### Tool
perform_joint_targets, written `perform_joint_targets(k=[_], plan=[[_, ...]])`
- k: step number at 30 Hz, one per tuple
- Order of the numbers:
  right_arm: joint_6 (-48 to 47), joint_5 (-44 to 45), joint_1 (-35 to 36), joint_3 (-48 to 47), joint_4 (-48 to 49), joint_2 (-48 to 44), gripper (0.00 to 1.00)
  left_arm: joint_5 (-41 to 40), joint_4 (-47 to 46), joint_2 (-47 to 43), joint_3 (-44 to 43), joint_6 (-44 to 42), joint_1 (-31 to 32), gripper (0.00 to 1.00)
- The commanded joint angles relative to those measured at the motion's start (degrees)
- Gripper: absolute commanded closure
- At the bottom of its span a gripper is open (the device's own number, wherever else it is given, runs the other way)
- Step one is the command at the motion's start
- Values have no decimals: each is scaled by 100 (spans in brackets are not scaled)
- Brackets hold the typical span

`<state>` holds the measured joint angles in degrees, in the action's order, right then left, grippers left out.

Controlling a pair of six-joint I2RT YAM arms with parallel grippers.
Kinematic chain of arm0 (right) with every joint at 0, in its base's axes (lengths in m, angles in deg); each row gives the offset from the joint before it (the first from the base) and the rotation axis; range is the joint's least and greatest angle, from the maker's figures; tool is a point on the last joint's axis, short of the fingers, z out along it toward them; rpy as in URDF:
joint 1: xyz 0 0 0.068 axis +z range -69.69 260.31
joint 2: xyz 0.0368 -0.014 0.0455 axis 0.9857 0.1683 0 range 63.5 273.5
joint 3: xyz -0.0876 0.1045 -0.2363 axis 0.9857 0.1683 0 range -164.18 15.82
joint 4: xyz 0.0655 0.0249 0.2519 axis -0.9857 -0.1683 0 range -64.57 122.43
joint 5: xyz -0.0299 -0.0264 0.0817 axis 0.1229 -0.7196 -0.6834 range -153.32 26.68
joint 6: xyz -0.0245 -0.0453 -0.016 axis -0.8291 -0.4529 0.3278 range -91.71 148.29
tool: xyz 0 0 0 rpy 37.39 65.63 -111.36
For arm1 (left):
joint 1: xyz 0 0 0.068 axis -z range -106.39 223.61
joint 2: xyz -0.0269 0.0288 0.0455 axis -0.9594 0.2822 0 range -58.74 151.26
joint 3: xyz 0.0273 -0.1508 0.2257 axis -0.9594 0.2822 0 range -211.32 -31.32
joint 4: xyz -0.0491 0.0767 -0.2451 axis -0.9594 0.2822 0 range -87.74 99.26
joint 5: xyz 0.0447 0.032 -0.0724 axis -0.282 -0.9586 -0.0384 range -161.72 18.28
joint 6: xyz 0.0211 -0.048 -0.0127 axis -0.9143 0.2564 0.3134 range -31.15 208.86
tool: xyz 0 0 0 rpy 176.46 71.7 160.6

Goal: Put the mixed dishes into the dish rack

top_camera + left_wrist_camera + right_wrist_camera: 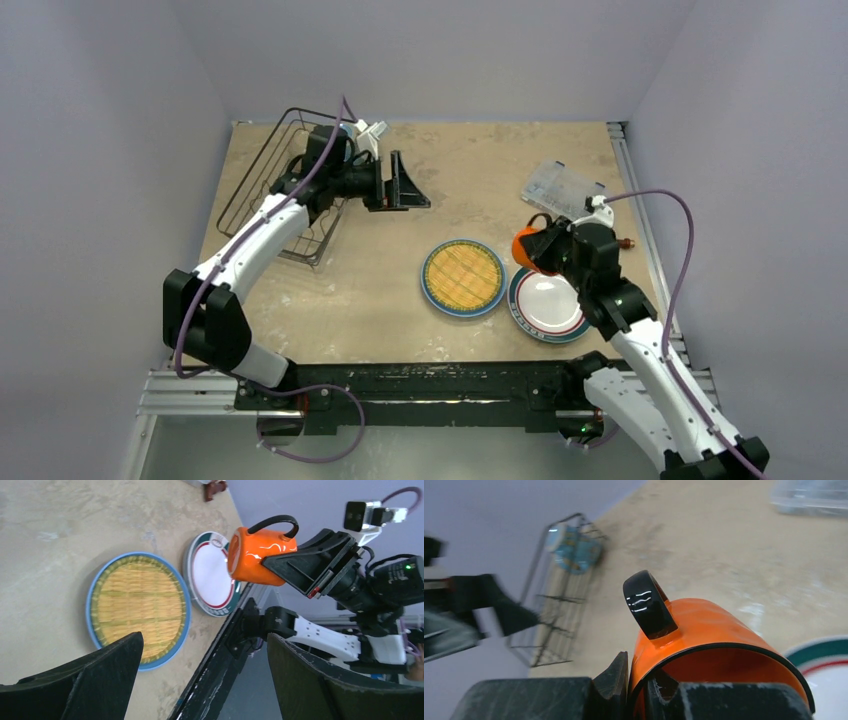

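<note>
Right, from the top view I have the right tool clamped on the orange cup; one finger sits inside the mouth and the other outside the wall, just beside the black handle; the cup lies on its side in the grip with the handle uppermost. It hangs at about eleven o'clock of the white teal-rimmed plate, over that plate's far edge; from the left wrist view I see it clear of the desk.

The yellow woven plate lies flat at nine o'clock of the white one, the two rims just beside each other; whether they touch I cannot tell; both sit toward five o'clock of the desk. The clear plastic box rests at two o'clock, well apart from the plates.

The dish rack stands at ten o'clock of the desk; in the right wrist view I make out a blue mug in its far end, though that view is blurred. My left tool hovers at three o'clock of the rack, about a hand's width off its right long side; its fingers stand wide apart with nothing between them; they point across the desk toward the plates and the cup.
</note>
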<state>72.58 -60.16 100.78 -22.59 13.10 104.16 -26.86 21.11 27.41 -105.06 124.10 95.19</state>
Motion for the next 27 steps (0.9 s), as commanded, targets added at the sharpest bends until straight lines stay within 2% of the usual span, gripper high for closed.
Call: perform_joint_targets(k=[1, 2, 4, 8, 13, 27], plan=[[1416, -2494, -4, 688, 4093, -42, 100, 822, -2320, -357, 605, 768, 253, 6], [1893, -2713, 0, 774, 4889, 87, 100, 834, -2555, -431, 712, 788, 316, 6], [2542, -2960, 6, 830, 5878, 374, 100, 924, -2930, -541, 830, 825, 434, 5], [3484, -3189, 17, 962, 7261, 925, 100, 982, -3663, -725, 1119, 1044, 613, 4], [4948, -3393, 69, 1364, 9700, 1792, 100, 871, -3412, -615, 1076, 892, 845, 3], [6342, -3472, 731, 1134, 11980, 3320, 100, 460, -2650, -676, 989, 109, 1190, 3]])
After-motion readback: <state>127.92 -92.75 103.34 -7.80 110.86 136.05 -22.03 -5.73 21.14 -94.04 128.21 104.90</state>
